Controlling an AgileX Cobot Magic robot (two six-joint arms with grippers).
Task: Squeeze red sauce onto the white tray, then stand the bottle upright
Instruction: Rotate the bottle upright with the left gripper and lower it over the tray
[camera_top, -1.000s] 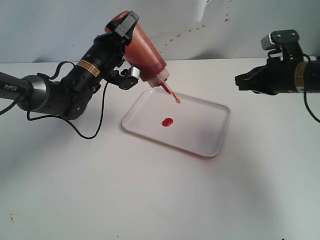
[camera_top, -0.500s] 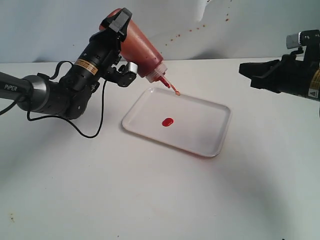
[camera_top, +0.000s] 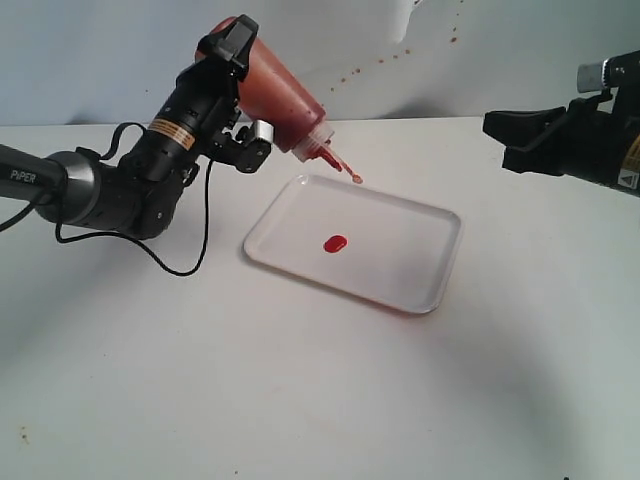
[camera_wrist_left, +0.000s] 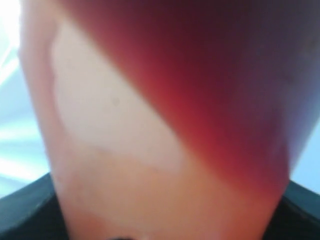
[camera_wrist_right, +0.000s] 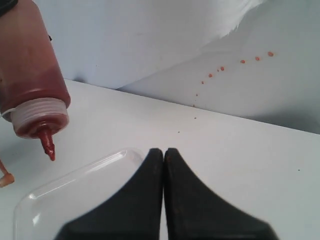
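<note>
My left gripper (camera_top: 240, 75) is shut on the bottle (camera_top: 282, 95), holding it tilted above the table with its red nozzle (camera_top: 330, 158) pointing down at the far left corner of the white tray (camera_top: 420, 265). The cap strap (camera_top: 350, 175) dangles off the nozzle. A small oval blob of red sauce (camera_top: 334, 243) lies on the tray. The left wrist view is filled by the blurred bottle (camera_wrist_left: 165, 125). My right gripper (camera_top: 495, 135) hangs shut and empty at the far right, away from the tray; its wrist view shows its gripper (camera_wrist_right: 164, 151), the bottle (camera_wrist_right: 30, 75) and the tray's corner (camera_wrist_right: 75, 195).
The white table (camera_top: 300, 400) stretches out in front of the tray. A pale backdrop (camera_top: 500, 50) with small red spatter marks (camera_wrist_right: 240, 62) stands behind. The left arm's black cable (camera_top: 180, 265) loops onto the table left of the tray.
The left gripper has tipped the bottle back slightly, and the nozzle still points down at the tray's far left corner. The right gripper has risen a little.
</note>
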